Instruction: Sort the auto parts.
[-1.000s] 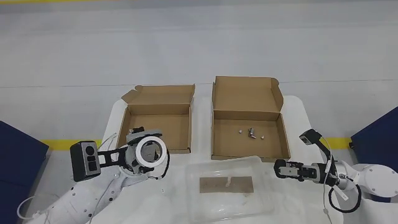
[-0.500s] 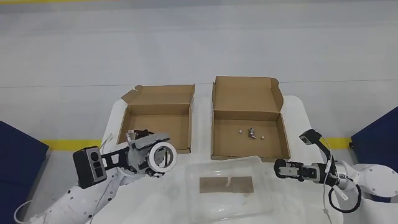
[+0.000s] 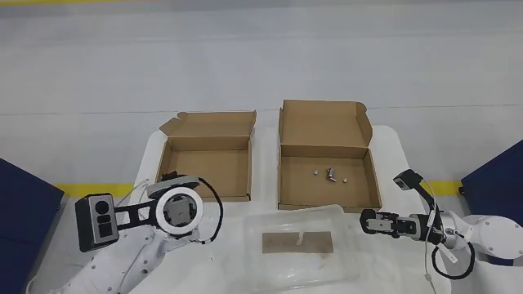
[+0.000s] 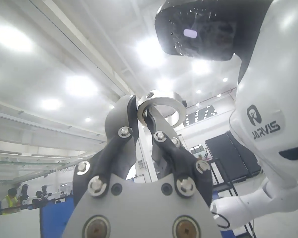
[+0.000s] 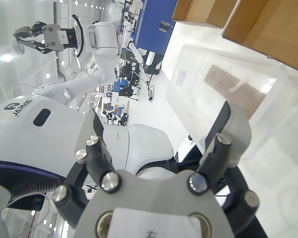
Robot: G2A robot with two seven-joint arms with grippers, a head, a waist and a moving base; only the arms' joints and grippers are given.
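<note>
My left gripper (image 4: pixel 140 112) points up toward the ceiling, shut on the rim of a silver metal ring (image 4: pixel 168 101) with a small hole in its side. From above, the left gripper (image 3: pixel 178 210) sits inside its round wrist light, just in front of the left cardboard box (image 3: pixel 204 171). Farther right, my right gripper (image 3: pixel 372 222) hovers open over the table beside the clear plastic bin (image 3: pixel 302 245). Up close, the right gripper (image 5: pixel 161 122) has nothing between its fingers. Small metal parts (image 3: pixel 331 173) lie in the right cardboard box (image 3: pixel 327 184).
Both cardboard boxes stand side by side at the back of the white table (image 3: pixel 233 253), flaps raised. The clear bin (image 5: pixel 238 87) has a brown card on its bottom. The left arm's gripper (image 5: pixel 22 40) shows far off in the right wrist view.
The left wrist swung first a little right, then back left toward the table's near edge, turning to face upward with the ring held. The right arm has stayed still.
</note>
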